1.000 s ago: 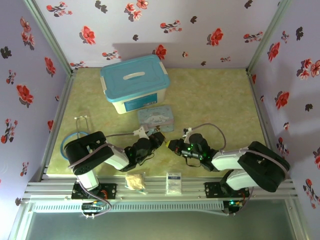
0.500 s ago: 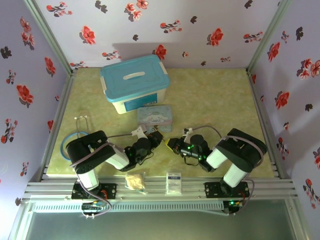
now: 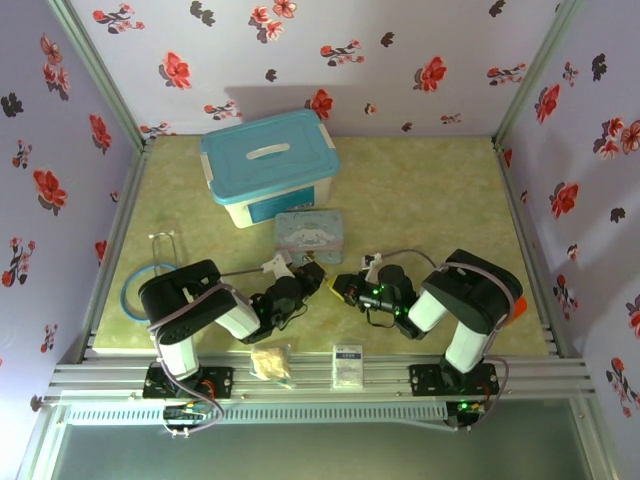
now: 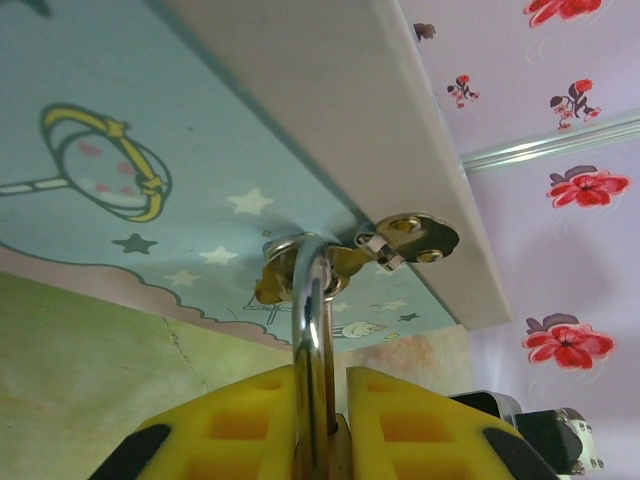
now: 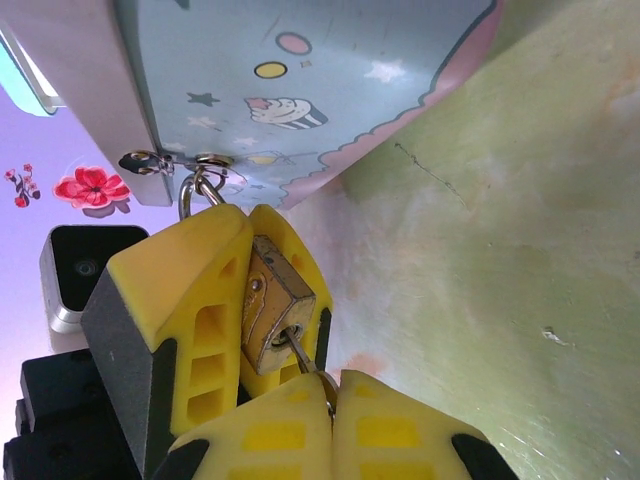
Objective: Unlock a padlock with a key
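Your bench (image 3: 430,190), a yellow-green marbled surface, carries a white storage box (image 3: 270,165) with a blue lid towards its far left. Just in front of that box lies the pastel blue cartoon tin (image 3: 311,235). Both arms reach in low at the tin's near side, and the two hands meet tip to tip there.

Your left hand (image 4: 322,385) is clamped on the padlock: its yellow fingers (image 5: 180,290) press on either side of the brass body, and in the left wrist view the shackle rises straight out from between them. Your right hand (image 5: 330,400) is closed on the key, its fingers pressed together, with the key's head hidden between the pads.

A small white card packet (image 3: 347,365) lies on the rail at the bench's near edge, well apart from the hands.

The padlock (image 5: 268,305) hangs at the tin's near wall, tilted, with its bottom face turned towards your right hand. Its silver shackle (image 4: 313,320) passes through the ring of the tin's hasp (image 4: 405,235), under the lid's rim. You cannot tell whether the shackle is locked or released.

The key (image 5: 303,355) shows as a thin grey blade running from your right fingertips up to the keyhole in the lock's bottom face. Its tip is at the keyhole, but how deep it sits cannot be made out.
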